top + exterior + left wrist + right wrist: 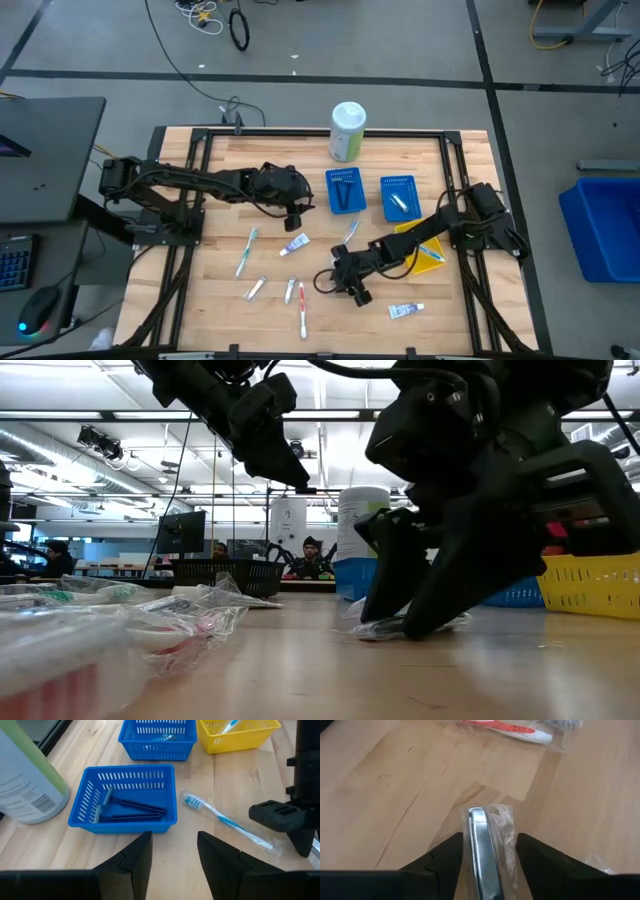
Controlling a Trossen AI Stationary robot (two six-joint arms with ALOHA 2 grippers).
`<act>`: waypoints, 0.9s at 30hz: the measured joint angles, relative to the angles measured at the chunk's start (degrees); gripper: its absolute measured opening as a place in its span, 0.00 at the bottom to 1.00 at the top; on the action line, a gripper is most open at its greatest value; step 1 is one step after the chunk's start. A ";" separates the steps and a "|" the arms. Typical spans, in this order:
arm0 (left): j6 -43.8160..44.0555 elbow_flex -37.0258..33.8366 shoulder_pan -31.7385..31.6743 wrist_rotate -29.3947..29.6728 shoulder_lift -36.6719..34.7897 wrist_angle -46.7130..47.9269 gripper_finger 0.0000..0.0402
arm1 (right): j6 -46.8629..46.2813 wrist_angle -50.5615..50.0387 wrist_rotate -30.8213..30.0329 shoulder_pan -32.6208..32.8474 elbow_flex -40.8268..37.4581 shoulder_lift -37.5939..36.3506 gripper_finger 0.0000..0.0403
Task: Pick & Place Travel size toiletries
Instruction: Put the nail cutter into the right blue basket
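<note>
From above I had the wooden table point(200, 160) crowded on its far side: a white-and-green canister point(347, 131) at the far edge, then two blue bins and a yellow bin point(432, 252) partly under my right arm. The nearer blue bin point(125, 799) held dark-handled razors point(127, 808); the other blue bin point(398, 197) held a small pale item I could not name. Beside the razor bin lay a bagged pale-blue toothbrush point(225, 821), right next to the right arm's dark body.

My left gripper point(172, 852) hung above the table just short of the razor bin, jaws parted narrowly and holding nothing.

My right gripper point(482, 852) was down at the tabletop near the front, jaws still open and closing on a slim, silvery-looking item in clear wrap point(482, 850); probably a nail clipper, though the wrist view was too tight to be sure. The low view showed crinkled plastic under the fingers against the wood.

Just beyond it sat a bagged red toothbrush point(512, 729). Other toiletries lay scattered toward the front: a white tube point(405, 311), another tube point(295, 243), and a green-blue toothbrush point(246, 250).
</note>
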State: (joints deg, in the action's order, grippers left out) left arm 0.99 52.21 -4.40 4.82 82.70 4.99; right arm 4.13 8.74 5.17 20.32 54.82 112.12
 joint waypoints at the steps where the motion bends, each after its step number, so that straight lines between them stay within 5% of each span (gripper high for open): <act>1: -0.42 0.00 0.00 0.02 0.00 0.03 0.41 | 0.46 -0.10 0.32 -0.03 0.07 0.00 0.46; 12: -0.82 0.00 0.00 0.02 0.02 0.29 0.41 | -1.71 -0.63 1.25 -1.46 0.12 0.07 0.19; 19: -0.82 0.00 0.00 0.04 0.02 0.38 0.41 | -2.38 -6.47 -1.28 -1.56 0.18 -5.65 0.14; 23: -1.01 -0.02 0.00 0.31 0.02 0.50 0.41 | -2.39 -18.46 -11.55 -1.58 2.23 -13.99 0.14; 27: -1.02 0.00 0.00 0.51 0.02 0.48 0.41 | -4.68 -29.69 -30.96 -1.95 2.97 -23.39 0.14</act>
State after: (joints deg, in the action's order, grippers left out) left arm -0.03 52.20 -4.40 5.33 82.72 5.48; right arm -0.55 -20.95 -25.78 18.37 57.79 88.72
